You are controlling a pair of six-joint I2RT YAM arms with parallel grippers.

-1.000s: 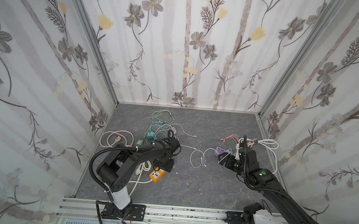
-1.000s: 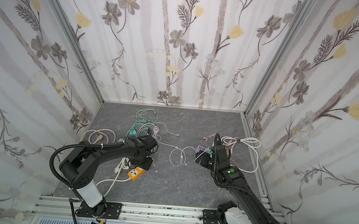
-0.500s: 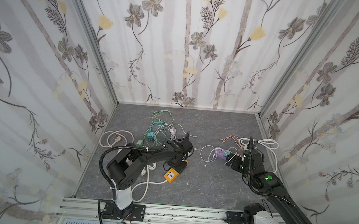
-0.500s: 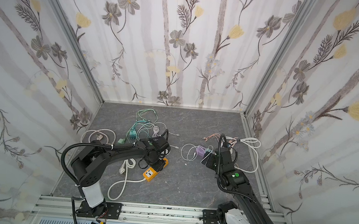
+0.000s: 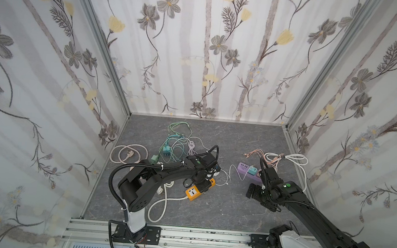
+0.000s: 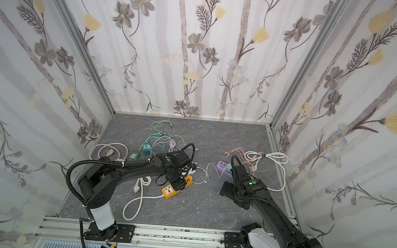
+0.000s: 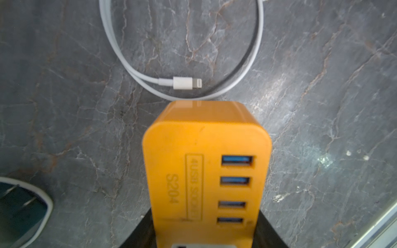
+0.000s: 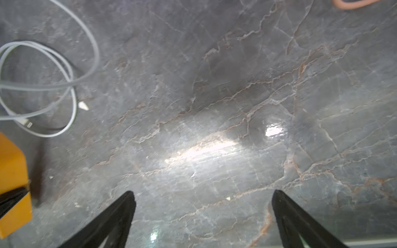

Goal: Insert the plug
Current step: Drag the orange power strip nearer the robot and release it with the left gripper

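Now your left gripper [image 7: 205, 212] pinches the orange socket block [image 5: 198, 190] near the worktop's [image 8: 214, 107] middle; the white cable plug [image 7: 187, 83] lies just beside it. Your right gripper [image 8: 203, 193] hangs spread wide.

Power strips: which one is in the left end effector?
The orange power strip, clamped in the left end effector; the purple power strip lies untouched near the right arm.

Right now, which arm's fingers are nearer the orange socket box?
Left. The left fingers clamp the orange socket box on both sides; the right fingers hang open over the grey floor, apart from it.
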